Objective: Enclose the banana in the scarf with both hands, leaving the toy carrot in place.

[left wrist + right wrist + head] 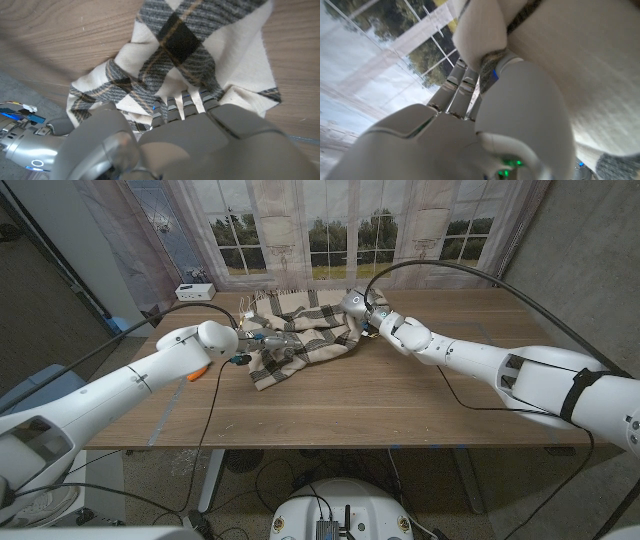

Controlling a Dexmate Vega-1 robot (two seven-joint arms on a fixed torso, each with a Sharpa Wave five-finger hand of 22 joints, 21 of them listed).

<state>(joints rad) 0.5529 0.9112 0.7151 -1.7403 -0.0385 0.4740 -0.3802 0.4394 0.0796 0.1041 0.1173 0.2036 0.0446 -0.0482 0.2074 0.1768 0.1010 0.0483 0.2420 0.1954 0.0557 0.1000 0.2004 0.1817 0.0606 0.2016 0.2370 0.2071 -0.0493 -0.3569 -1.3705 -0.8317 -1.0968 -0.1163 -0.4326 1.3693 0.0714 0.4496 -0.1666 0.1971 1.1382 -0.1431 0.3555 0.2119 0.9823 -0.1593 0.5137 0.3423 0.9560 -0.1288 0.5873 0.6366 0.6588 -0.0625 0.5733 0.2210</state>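
Your counter (pixel 400 395) fills the middle of the head frame, and the plaid scarf (pixel 300 338) lies bunched on it just above centre, folded over itself into a loose heap. No banana shows anywhere, so I judge it is already under those folds, though the pictures cannot confirm that.

Your right hand (pixel 372 312), just right of the heap in the upper middle, is up against the scarf's right end. In the right wrist view its fingers (pixel 457 85) run under a lifted cream fold (pixel 485 35), so it looks to be grasping cloth there.

Your left hand (pixel 255 340), at the heap's left edge, has its fingers (pixel 190 102) pushed into the fabric. The left wrist view shows them buried in the folds, but whether they clench the cloth or only press on it I cannot tell.

The toy carrot (pixel 198 372) peeks out orange under your left forearm, at centre left, apart from the scarf and apparently undisturbed.

The wrapping looks largely done. What is left is probably tucking the loose ends and letting go, well away from the carrot.
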